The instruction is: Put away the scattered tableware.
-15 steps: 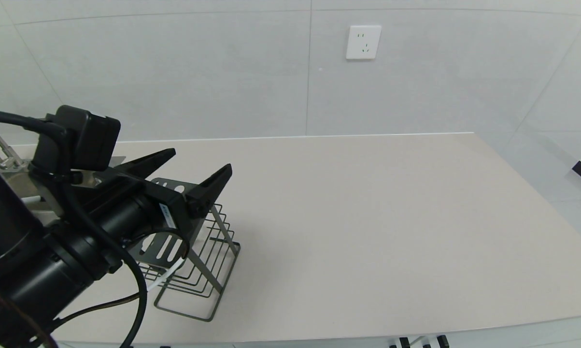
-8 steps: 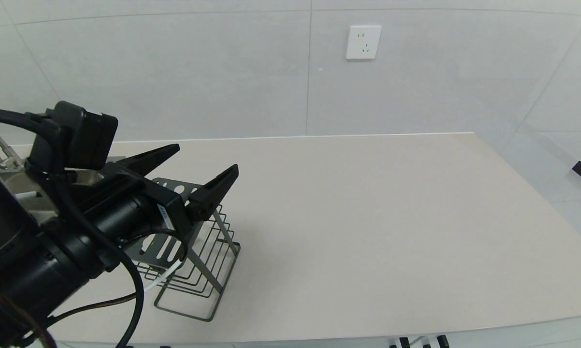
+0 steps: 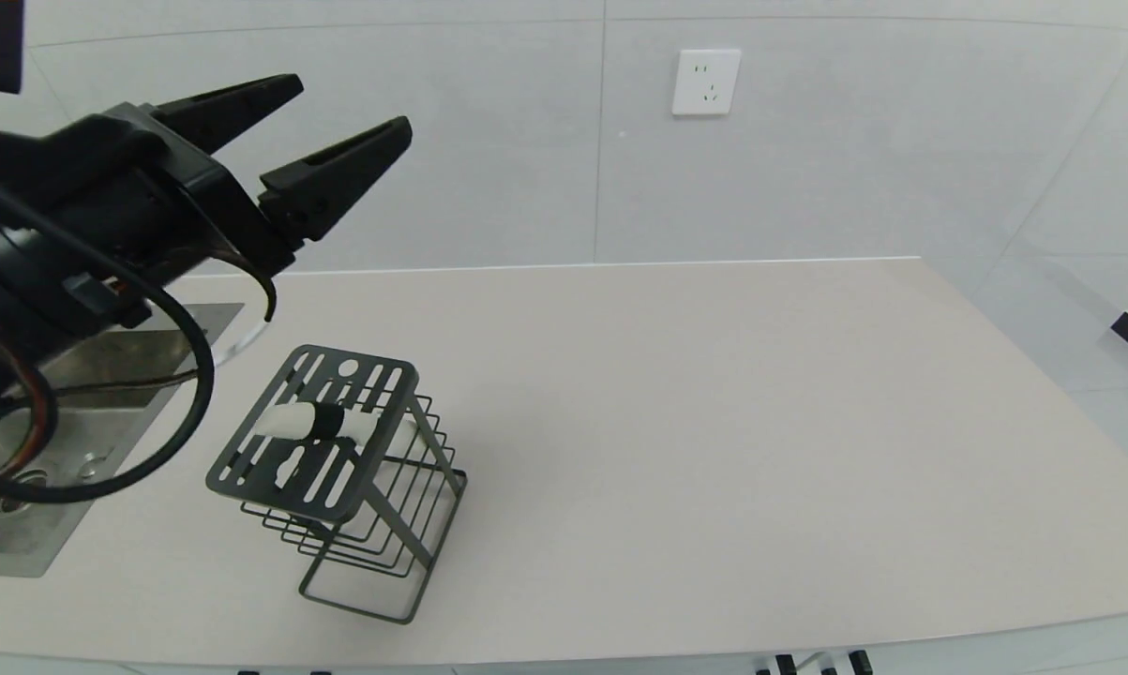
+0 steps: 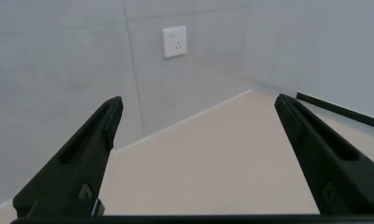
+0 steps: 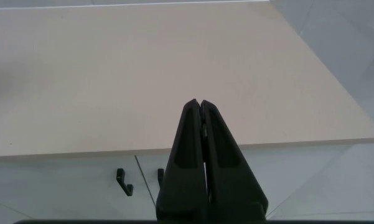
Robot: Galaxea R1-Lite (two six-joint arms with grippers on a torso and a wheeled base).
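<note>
A dark wire cutlery rack (image 3: 338,478) stands on the beige counter (image 3: 714,422) at the left front. A white-handled utensil with a black band (image 3: 315,422) lies across the rack's slotted top plate. My left gripper (image 3: 348,117) hangs open and empty high above the counter, up and left of the rack, pointing toward the back wall; its two black fingers (image 4: 81,162) stand wide apart in the left wrist view. My right gripper (image 5: 200,109) is shut with nothing in it, held over the counter's front edge.
A steel sink (image 3: 67,394) is sunk into the counter left of the rack. A white wall socket (image 3: 705,82) sits on the tiled back wall. Bare counter stretches to the right of the rack.
My left arm has lifted from just over the rack to high above it, uncovering the rack's top plate and the white-handled utensil lying there. The gripper stayed open.
</note>
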